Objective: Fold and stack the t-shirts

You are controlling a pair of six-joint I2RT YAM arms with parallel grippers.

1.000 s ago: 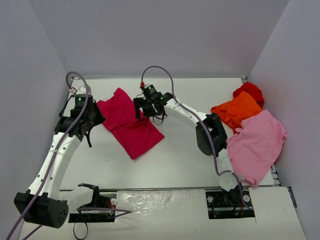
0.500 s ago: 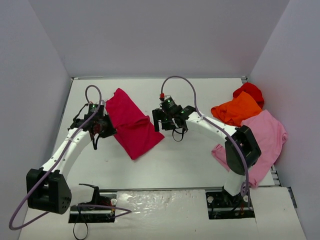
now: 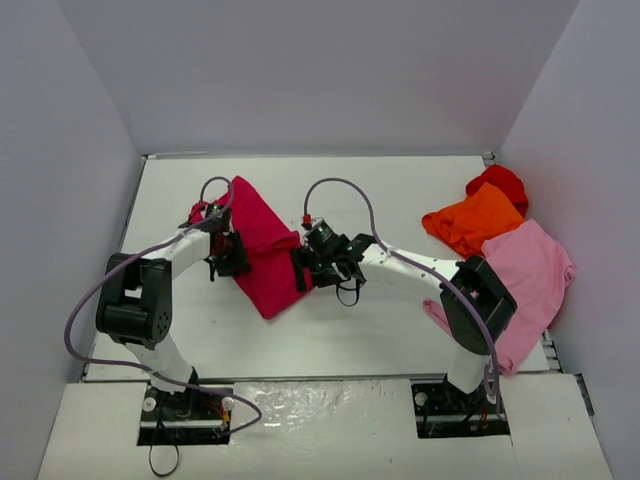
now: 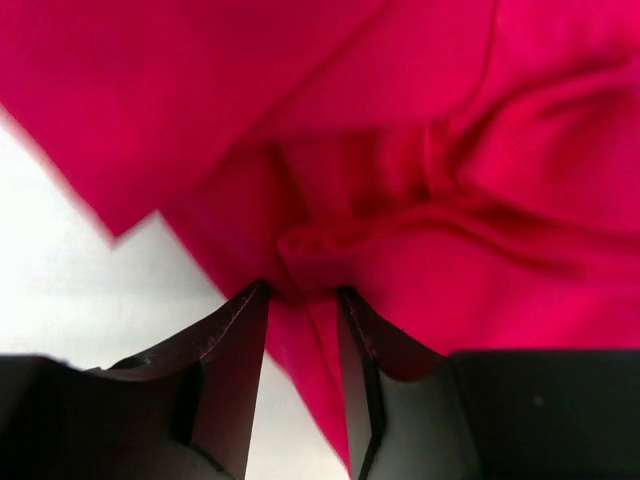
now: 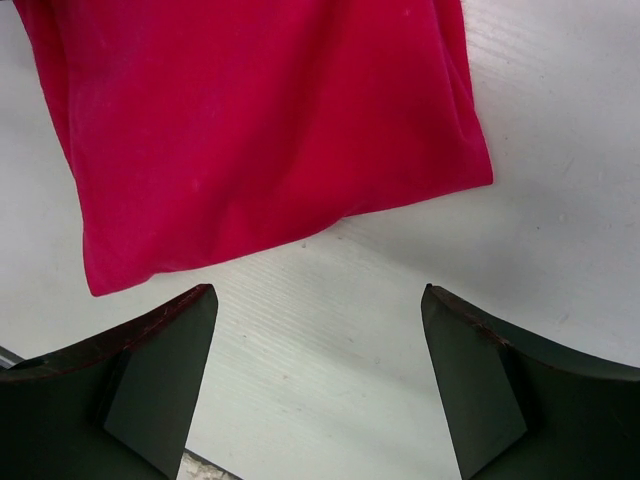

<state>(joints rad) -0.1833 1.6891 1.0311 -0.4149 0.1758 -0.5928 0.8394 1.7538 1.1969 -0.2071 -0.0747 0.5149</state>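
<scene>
Over the last second both arms have closed in on the crimson t-shirt (image 3: 265,240). The left one has swung across from well to its left, and the right one has dropped back from its far side. The shirt still lies much as it did on the white surface (image 3: 380,320).

The left gripper (image 3: 232,256) sits at the shirt's left edge. Its jaws are parted only a little, with a rumpled fold of crimson cloth just at their tips and cloth and surface showing through the gap. The right gripper (image 3: 306,272) hangs over the shirt's near right edge with its jaws spread wide and nothing between them, the folded corner just beyond their tips.

Well to the right of the crimson shirt three more lie bunched together: an orange t-shirt (image 3: 472,222), a bright red t-shirt (image 3: 500,182) behind it, and a light pink t-shirt (image 3: 520,285) nearer the arm bases.
</scene>
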